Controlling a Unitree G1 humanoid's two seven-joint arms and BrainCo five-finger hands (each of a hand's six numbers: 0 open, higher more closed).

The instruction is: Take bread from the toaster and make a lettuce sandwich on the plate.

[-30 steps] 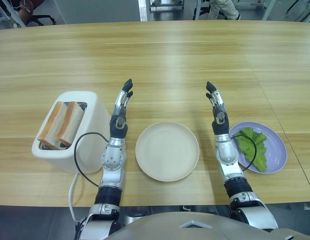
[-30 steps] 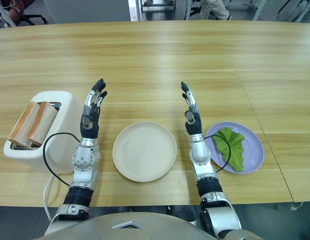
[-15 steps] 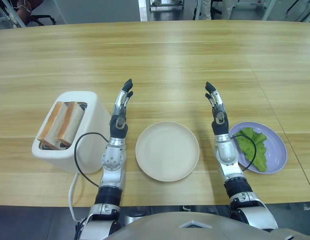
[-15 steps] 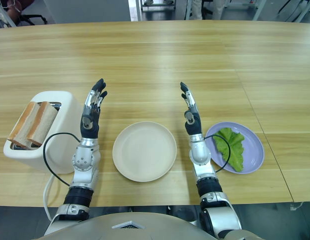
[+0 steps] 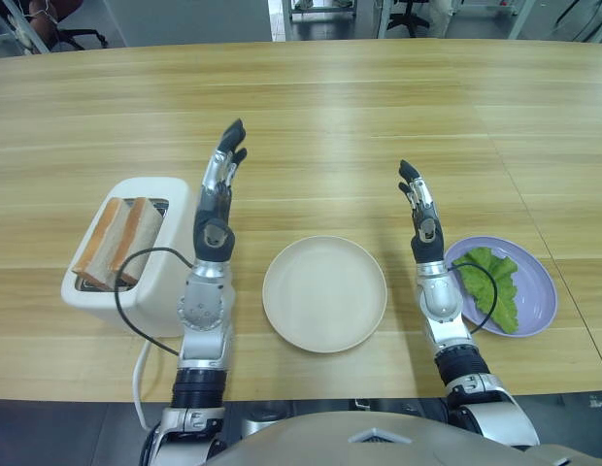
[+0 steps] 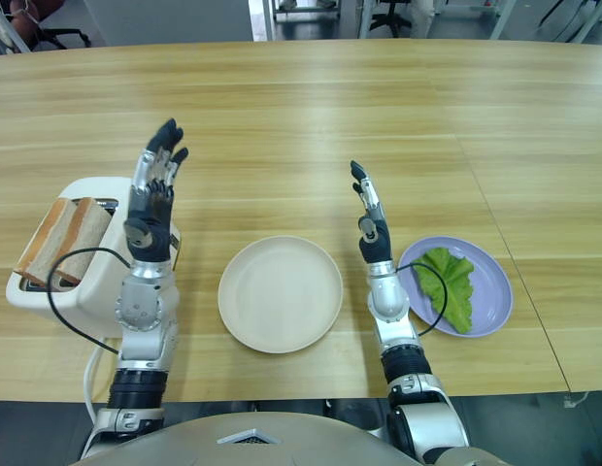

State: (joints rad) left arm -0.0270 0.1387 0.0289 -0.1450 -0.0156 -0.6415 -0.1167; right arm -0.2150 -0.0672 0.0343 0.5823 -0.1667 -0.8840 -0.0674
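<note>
1. Wood table [image 5: 379, 97] underneath everything.
2. Bread [image 5: 117, 243]: two slices upright in toaster [image 5: 87, 296] slots, far left, untouched.
3. Plate [image 5: 325, 291] bare at centre; lettuce [image 5: 493, 282] on purple dish [image 5: 539, 282], right.
4. Left hand [image 5: 216, 194]: lifted and swung toward toaster within the last second, fingers straight and slightly spread, holding nothing.
5. Right hand [image 5: 420, 209]: unmoved beside dish, fingers extended, empty.
6. Likely opening of reach for first slice.

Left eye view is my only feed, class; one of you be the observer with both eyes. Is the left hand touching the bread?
Observer: No. In the right eye view the left hand, open, crosses the toaster's right edge; bare toaster top separates it from the two bread slices.
Operator: And the right hand?
Observer: The right hand is open, beside the lilac plate's left rim, apart from the lettuce leaf.
</note>
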